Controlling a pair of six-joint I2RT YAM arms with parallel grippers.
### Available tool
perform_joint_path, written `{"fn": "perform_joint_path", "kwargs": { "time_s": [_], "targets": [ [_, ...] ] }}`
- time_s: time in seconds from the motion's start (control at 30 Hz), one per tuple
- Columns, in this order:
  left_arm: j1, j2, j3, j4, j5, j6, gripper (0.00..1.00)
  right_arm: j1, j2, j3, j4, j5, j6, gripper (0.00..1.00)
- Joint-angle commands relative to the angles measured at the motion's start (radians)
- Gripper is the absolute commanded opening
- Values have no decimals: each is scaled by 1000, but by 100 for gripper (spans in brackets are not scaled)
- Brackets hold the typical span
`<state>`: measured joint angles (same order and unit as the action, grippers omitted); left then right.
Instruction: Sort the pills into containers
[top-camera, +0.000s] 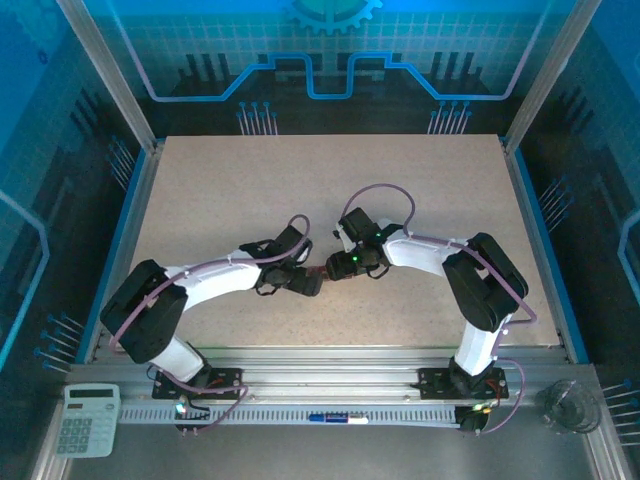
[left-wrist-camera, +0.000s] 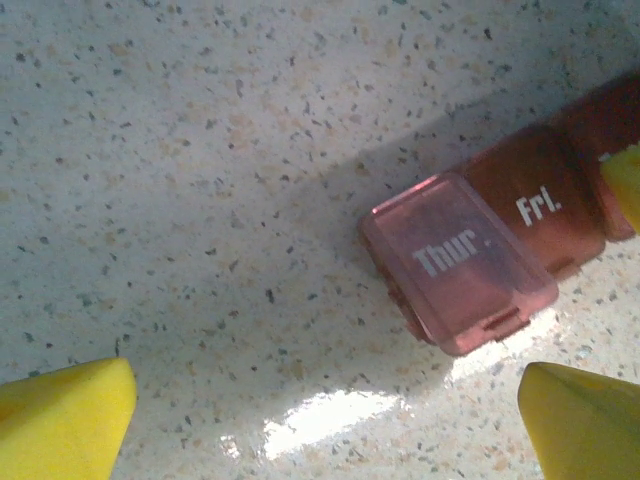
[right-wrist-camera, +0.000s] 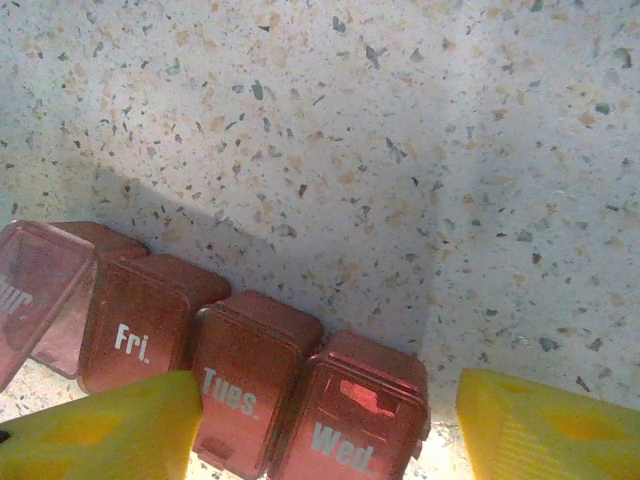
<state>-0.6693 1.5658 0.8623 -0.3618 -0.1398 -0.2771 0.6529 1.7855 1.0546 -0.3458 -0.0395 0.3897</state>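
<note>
The containers are a dark reddish-brown strip of lidded compartments at the table's middle, between both grippers. In the right wrist view the strip reads Thur., Fri., Tues., Wed. from left to right. The Thur. lid stands tipped up; the others lie shut. My right gripper is open and straddles the Tues. and Wed. compartments, its right finger clear of the strip. My left gripper is open just beside the Thur. end, with bare table between its fingers. The pills are out of view.
The speckled table is walled by a metal frame. On the near rail lie a calculator at the left, a pen in the middle and a clear glass cup at the right.
</note>
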Motion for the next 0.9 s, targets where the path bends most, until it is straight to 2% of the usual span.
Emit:
{"fn": "perform_joint_path", "kwargs": {
  "time_s": [0.0,0.33,0.57,0.87],
  "targets": [
    [17,23,40,-12,-40,23,99,-11,34,-30,-19,7,11,69],
    [98,45,118,-12,-25,35,99,-10,41,-39,-15,8,10,68],
    [139,114,169,-6,-8,47,99,-11,44,-43,-11,4,14,68],
    [147,165,185,8,35,42,99,-10,34,-49,-12,-7,21,67]
  ]
}}
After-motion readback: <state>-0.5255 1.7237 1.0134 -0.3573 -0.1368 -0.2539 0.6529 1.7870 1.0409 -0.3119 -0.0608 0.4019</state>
